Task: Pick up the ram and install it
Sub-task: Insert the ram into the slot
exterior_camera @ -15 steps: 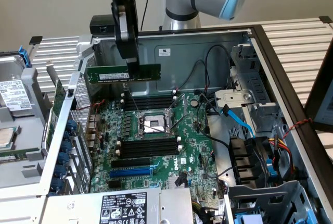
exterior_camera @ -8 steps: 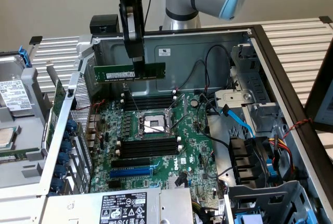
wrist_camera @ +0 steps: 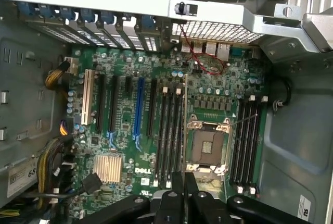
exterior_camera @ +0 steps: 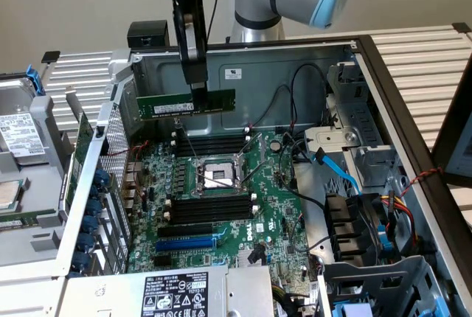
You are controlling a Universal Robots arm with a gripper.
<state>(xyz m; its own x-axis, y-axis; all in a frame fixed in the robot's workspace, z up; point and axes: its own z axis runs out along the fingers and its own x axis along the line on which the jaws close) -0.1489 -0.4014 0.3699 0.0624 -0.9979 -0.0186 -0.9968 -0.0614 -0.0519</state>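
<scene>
The ram (exterior_camera: 162,105) hangs level in the air, long edge down, and we see it pinched right of its middle between the fingers of the gripper (exterior_camera: 199,98), which are closed to a narrow gap on the board's two faces. The stick sits clear above the motherboard (exterior_camera: 273,206), over the bank of black slots (exterior_camera: 210,142) on the near side of the CPU socket (exterior_camera: 215,177), and runs roughly parallel to them. A second bank of slots (exterior_camera: 212,206) lies on the socket's far side, with the blue slot (exterior_camera: 188,243) on the near side, beyond the first bank.
</scene>
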